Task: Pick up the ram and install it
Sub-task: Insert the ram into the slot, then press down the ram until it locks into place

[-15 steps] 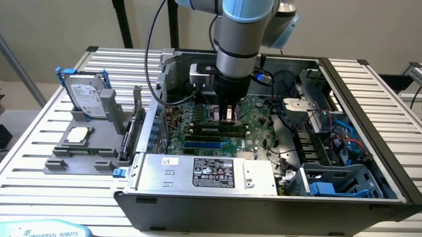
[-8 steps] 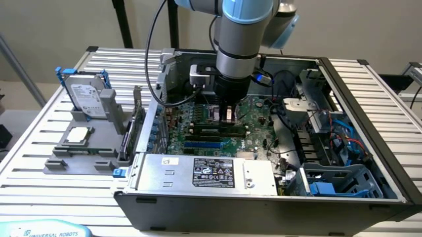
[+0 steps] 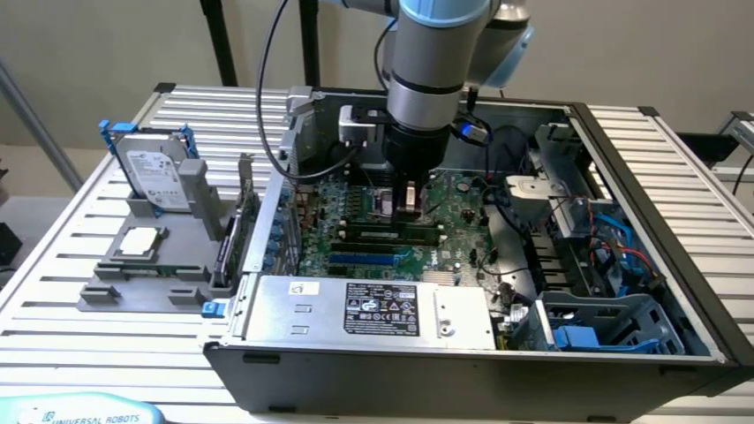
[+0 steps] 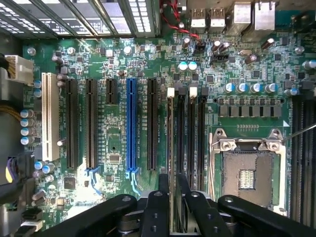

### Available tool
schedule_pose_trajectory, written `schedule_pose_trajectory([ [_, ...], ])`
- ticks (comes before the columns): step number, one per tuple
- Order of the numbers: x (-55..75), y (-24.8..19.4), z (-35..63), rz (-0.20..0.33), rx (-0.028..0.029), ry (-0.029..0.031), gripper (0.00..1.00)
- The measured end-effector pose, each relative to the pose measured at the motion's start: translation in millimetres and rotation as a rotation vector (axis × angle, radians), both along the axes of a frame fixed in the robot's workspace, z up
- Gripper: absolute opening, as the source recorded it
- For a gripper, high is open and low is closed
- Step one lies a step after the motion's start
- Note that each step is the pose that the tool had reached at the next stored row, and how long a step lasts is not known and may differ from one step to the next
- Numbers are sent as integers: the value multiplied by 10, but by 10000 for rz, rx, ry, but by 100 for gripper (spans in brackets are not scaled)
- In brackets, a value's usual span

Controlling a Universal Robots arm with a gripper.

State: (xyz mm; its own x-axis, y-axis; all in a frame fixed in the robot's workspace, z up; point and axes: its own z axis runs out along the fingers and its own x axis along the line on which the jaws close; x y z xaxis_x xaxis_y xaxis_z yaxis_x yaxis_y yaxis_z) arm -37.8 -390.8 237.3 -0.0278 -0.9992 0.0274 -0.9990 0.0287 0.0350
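The gripper hangs inside the computer case, jaws part open around the ram, which stands in a slot on the motherboard. Installation is underway; seating demands exact alignment with a slot.

The things stand on a table made of long silver metal slats. On it sits a big open computer case, dark grey. Near it, toward the exterior view's left, a grey plastic holder rests on the slats, with a hard drive in a blue frame standing upright in it
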Motion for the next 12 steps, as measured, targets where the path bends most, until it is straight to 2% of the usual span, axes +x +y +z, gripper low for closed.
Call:
schedule_pose_trajectory([
  [3, -3, -2, 62, 0, 129, 0, 21],
  [4, -5, -3, 69, 1, 195, -1, 13],
  [5, -6, -3, 72, 0, 235, -1, 13],
  [6, -7, -4, 72, 0, 256, -2, 11],
  [12, -6, -4, 73, 1, 256, -1, 11],
])
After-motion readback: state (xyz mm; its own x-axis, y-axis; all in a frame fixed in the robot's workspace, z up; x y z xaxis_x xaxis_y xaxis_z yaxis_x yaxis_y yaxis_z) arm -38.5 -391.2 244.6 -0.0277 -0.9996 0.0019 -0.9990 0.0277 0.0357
